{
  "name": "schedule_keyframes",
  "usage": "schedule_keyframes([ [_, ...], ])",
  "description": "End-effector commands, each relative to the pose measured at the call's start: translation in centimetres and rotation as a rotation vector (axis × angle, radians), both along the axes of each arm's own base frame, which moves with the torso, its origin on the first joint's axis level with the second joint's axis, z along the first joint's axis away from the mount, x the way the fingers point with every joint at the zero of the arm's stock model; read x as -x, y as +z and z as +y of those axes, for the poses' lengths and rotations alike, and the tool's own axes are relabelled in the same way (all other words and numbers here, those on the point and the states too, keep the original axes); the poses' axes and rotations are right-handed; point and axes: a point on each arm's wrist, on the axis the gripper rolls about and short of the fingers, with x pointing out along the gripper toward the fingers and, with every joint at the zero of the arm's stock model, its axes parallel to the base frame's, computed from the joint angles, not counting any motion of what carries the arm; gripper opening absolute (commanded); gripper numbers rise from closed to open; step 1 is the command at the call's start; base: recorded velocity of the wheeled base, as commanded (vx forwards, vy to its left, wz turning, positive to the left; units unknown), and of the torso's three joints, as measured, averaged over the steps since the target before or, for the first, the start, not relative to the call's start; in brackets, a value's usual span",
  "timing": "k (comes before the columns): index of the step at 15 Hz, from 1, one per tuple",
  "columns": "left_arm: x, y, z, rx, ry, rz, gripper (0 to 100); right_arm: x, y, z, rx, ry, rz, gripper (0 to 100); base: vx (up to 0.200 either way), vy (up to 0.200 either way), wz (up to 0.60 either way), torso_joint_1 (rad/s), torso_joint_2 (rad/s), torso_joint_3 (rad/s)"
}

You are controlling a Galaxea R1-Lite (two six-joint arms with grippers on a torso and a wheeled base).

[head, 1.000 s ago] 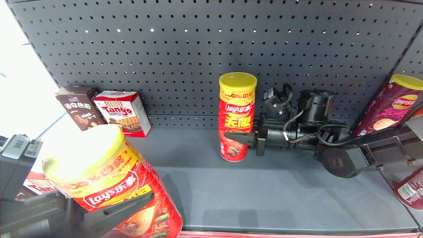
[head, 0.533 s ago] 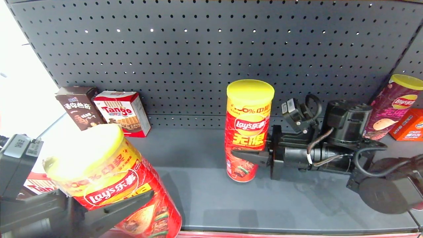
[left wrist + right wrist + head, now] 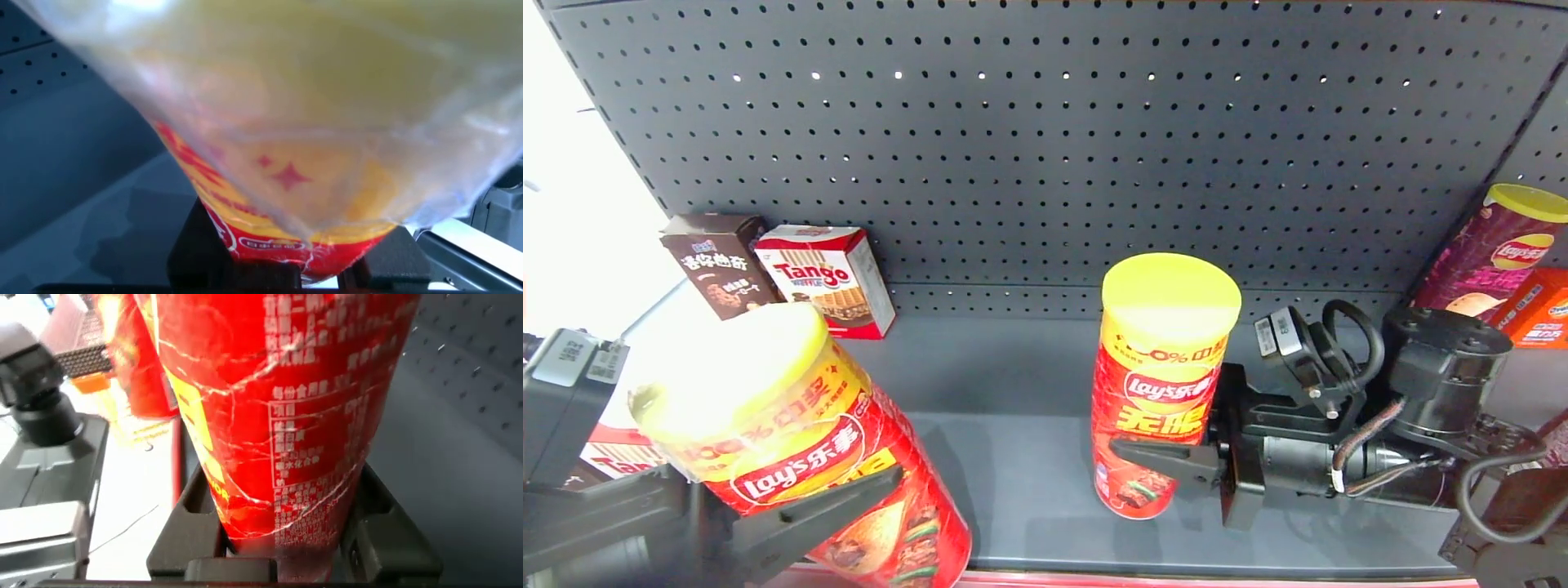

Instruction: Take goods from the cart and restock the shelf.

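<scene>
Two red chip cans with yellow lids are in hand. My right gripper [image 3: 1156, 461] is shut on one can [image 3: 1160, 384], which it holds upright, low over the front part of the grey shelf [image 3: 1029, 490]. The right wrist view has that can [image 3: 278, 416] clamped between the fingers [image 3: 384, 531]. At the lower left, in front of the shelf edge, my left gripper [image 3: 833, 510] is shut on the other can [image 3: 792, 425], which tilts. Up close, this can [image 3: 327, 122] rises from the left gripper [image 3: 278, 261].
A brown box [image 3: 715, 261] and a red-and-white wafer box [image 3: 829, 278] stand at the shelf's back left. A purple can [image 3: 1494, 253] and an orange box [image 3: 1535, 310] are at the far right. A pegboard wall [image 3: 1045, 147] backs the shelf.
My right gripper has carried its can from near the pegboard toward the shelf's front and slightly to the right. The left arm and its can have stayed put.
</scene>
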Motion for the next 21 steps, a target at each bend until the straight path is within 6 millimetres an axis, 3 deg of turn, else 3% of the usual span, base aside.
schedule_keyframes([
  [1,0.0,0.0,0.0,0.000,0.000,0.000,0,0.1,-0.7,0.0,0.015,0.003,0.020,0,0.000,0.000,0.00,0.000,0.00,0.000],
  [6,0.0,-0.1,0.0,-0.001,0.001,0.005,0,-0.8,-2.3,0.7,0.031,0.003,0.041,0,0.000,0.000,0.00,0.000,0.00,0.000],
  [12,0.0,-0.1,0.0,0.006,0.001,0.017,0,-1.0,-2.8,0.9,0.033,0.006,0.037,0,0.000,0.000,0.00,0.000,0.00,0.000],
  [13,0.0,-0.2,0.0,0.005,0.001,0.018,0,-0.9,-2.6,0.8,0.030,0.006,0.032,100,0.000,0.000,0.00,0.000,0.00,0.000],
  [21,0.1,-0.4,0.0,0.001,-0.002,0.025,0,1.5,-0.5,-1.7,-0.006,-0.041,-0.012,100,0.000,0.000,0.00,0.000,0.00,0.000],
])
